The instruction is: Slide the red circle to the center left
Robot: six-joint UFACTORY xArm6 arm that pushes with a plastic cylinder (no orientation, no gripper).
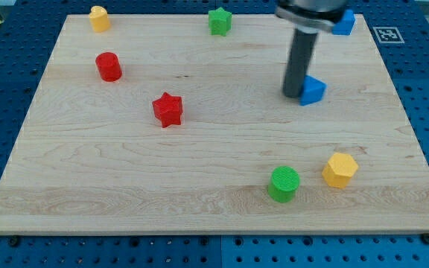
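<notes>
Camera view: the red round plastic block (109, 66) is seen at the upper left of the wooden board (199, 186), untouched. My tip (295, 94) holds nothing, being a bare rod, and is placed just beside the blue block (313, 90), well apart from the target.

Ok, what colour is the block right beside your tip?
Blue. The blue block sits just to the view's right of my tip, seen in the camera view.
</notes>
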